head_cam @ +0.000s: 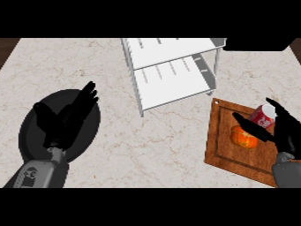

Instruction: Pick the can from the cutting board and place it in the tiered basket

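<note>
A red can point(263, 116) lies on the wooden cutting board point(224, 150) at the right, next to an orange fruit point(245, 137). My right hand point(288, 132) hovers over the board just right of the can, fingers straight and thumb spread toward the fruit, holding nothing. The white tiered basket point(172, 66) stands at the back centre, its two shelves bare. My left hand point(65, 117) rests open at the left, fingers up.
A black round plate point(81, 145) lies on the marble counter point(152, 145) under my left hand. A dark object point(257, 43) sits at the back right corner. The basket's thin legs point(140, 103) stand close to the board's far corner.
</note>
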Tool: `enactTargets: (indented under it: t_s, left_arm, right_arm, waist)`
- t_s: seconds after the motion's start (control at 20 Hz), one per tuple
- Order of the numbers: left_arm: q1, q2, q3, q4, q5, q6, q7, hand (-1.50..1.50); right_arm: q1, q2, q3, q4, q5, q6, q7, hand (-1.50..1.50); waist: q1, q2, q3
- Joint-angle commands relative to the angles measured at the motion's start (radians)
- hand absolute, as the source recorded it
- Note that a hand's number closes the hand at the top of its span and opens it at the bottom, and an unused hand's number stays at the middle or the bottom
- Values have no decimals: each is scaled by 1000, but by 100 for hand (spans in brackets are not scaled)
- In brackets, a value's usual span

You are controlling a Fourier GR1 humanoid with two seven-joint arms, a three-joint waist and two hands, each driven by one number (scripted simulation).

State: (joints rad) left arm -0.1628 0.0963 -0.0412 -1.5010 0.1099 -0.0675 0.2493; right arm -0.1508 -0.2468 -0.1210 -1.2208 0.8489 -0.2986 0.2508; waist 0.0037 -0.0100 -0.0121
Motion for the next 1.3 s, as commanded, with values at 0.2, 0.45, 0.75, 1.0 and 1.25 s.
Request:
enactTargets:
  t_s: [0.2, 0.45, 0.75, 1.0, 1.25]
  left_arm:
    - [4, 14, 25, 13, 2, -24, -18, 0]
    - [-5, -20, 3, 34, -30, 1, -28, 0]
    - [2, -19, 3, 2, -26, -5, 3, 0]
    - [-6, -11, 14, 8, -21, -1, 16, 0]
    - [11, 3, 29, 1, -16, -12, 8, 0]
  right_arm:
    - [-29, -8, 18, 148, 12, -43, -152, 150]
    - [11, 44, 42, 55, 33, -114, -144, 150]
    - [-21, 0, 65, 60, 12, -6, -181, 150]
    - [19, -92, 221, -47, 63, 318, -146, 150]
    - [83, -85, 153, -431, -129, 502, -35, 150]
  waist:
    - [2, 12, 12]
    - [-6, 10, 12]
    - [-1, 11, 12]
    - [-6, 7, 9]
    - [-25, 3, 10]
